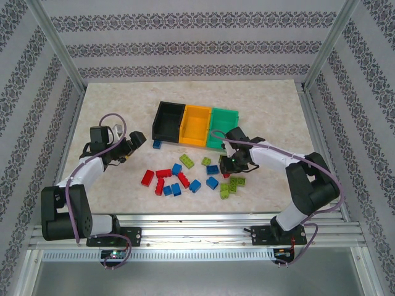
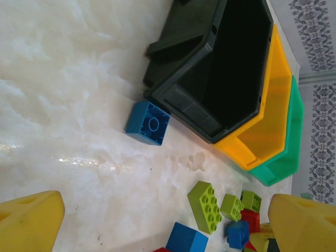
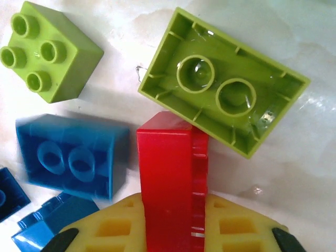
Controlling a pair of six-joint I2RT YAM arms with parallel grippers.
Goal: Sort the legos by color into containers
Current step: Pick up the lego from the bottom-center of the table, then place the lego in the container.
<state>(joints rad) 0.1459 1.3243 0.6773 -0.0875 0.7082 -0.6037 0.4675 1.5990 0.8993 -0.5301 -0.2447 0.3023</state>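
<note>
On a pale marbled table (image 1: 278,111): at the back, a row of three touching side to side, black container (image 1: 170,120), orange-yellow container (image 1: 196,126), green container (image 1: 224,117). In front, loose legos (image 1: 163,173) in red, blue and lime green, scattered between the two arms. Just beside the black container's near corner, a lone blue brick (image 2: 148,122).

Right gripper (image 3: 173,223) clamped on a red brick (image 3: 170,163), pinched on end between yellow pads (image 3: 105,231), low among the legos in front of the green container. Against the red brick's top edge, an upturned lime brick (image 3: 223,97); close by, a blurred blue brick (image 3: 71,163) and a square lime brick (image 3: 50,52).

Left gripper (image 2: 165,226) spread wide, holding nothing, near the black container.

Step in hand, as a judgement: pick of one red brick, grip made; whether already off the table, cannot tell. Next: lift clear without dragging the lime neighbour, carry over a container, release above it. Which container for red, unclear, with no red one in the row.

No brand, label or readable writing anywhere; nothing legible on the studs
</note>
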